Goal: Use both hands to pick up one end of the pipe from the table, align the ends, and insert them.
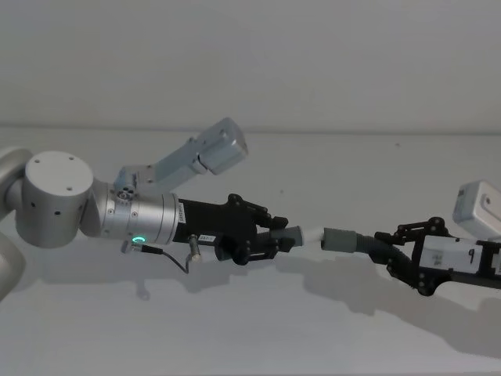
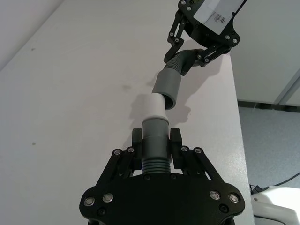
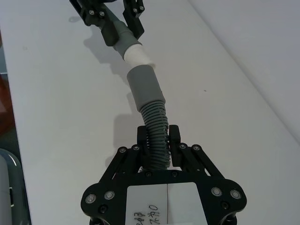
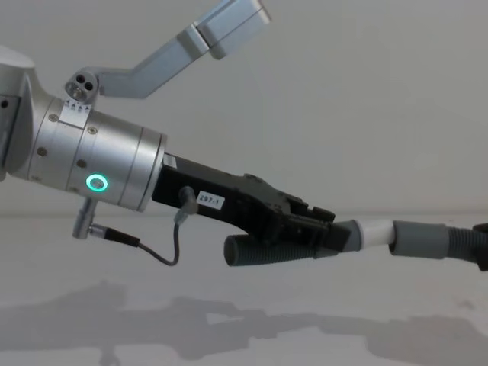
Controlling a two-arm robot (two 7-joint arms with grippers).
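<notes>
The left gripper [image 1: 286, 237], a black plastic linkage clamp w/ notched fingers [image 2: 137, 145] on a thick brushed-silver cylindrical wrist [image 4: 99, 164], was pinched round the short tube [image 4: 263, 250]. This was dark grey plastic, slightly curved, smooth at the front w/ a ribbed length running back through the clamp and out behind it. Its narrower matte white tip [image 2: 153, 107] stuck out past the fingertips.

The right gripper [image 1: 387, 247], the same black clamp type, was pressed onto the ribbed hose [image 3: 157, 126], a dark grey corrugated flexible piece. It gripped just behind the hose's smooth grey cylindrical cuff [image 3: 146, 86]. Tip and cuff met mouth to mouth at a slight angle. Most of the white was exposed; how far it sat inside, if at all, couldn't be told.

Both pieces hung in the air over the plain matte white table [image 1: 235, 329], approx. midway between its far and near edges, w/ their shadows on the surface below.

Labels etc.:
- A small white sticker [image 4: 211, 200] on the left gripper's body read approx. "297-1", not certain.
- A white paper label [image 3: 166, 201] on the right gripper carried handwritten digits, not legible.

A green ring light [image 4: 96, 182] glowed on the silver wrist. A thin black cable [image 4: 126, 239] w/ a metal plug looped under it. A grey angular bracket [image 1: 211, 153] rose above that wrist, and a white box [image 1: 479, 207] sat on the right arm.
</notes>
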